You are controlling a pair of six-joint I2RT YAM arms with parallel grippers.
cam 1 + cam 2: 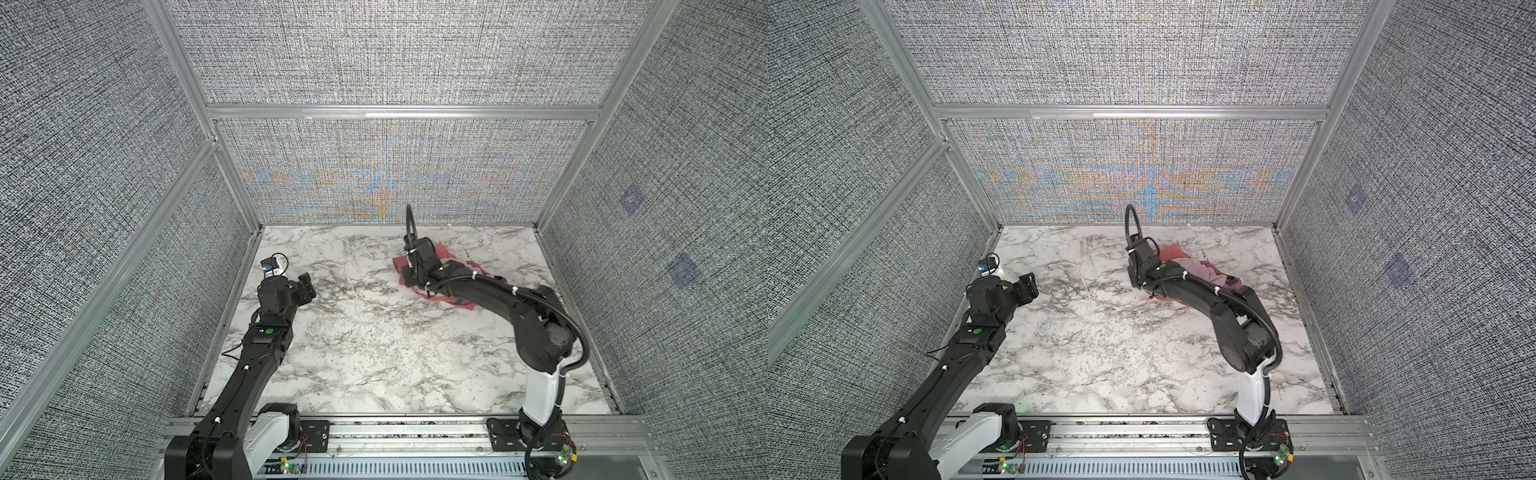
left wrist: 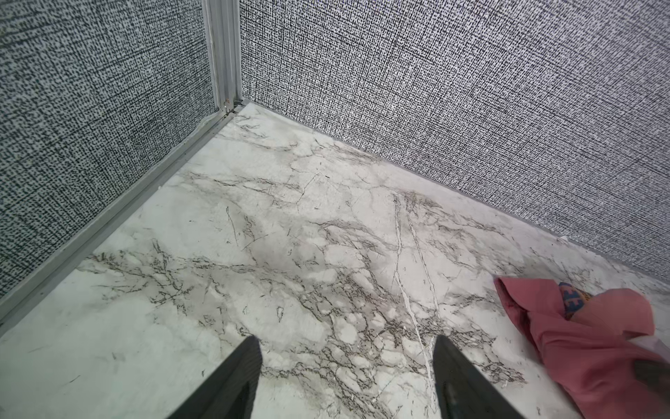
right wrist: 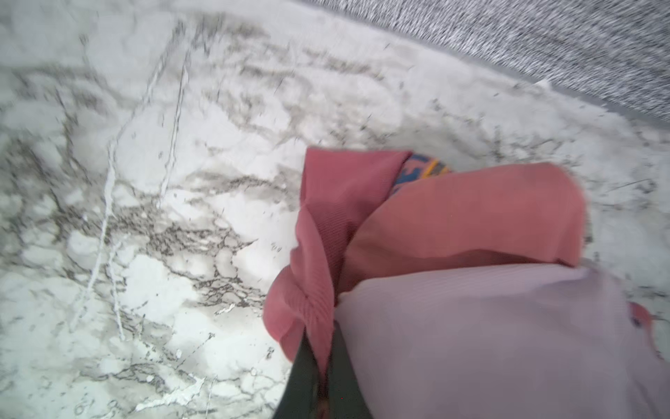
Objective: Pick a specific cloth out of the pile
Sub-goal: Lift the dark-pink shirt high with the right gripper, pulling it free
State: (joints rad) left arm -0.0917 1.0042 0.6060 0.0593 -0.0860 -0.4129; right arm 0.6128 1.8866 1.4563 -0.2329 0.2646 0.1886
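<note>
Fingers of the right tool (image 3: 321, 366), dark and flat, shut tight on a folded edge of the cloth (image 3: 326, 203): rose-red, soft, finely ribbed. Just beside that tool, rest of the pile (image 1: 1187, 266): smooth pale pink piece (image 3: 489, 344), rounded salmon fold (image 3: 471, 214). Left tool (image 2: 346, 339) wide open over bare marbled table (image 2: 290, 254), well apart from the pile.
</note>
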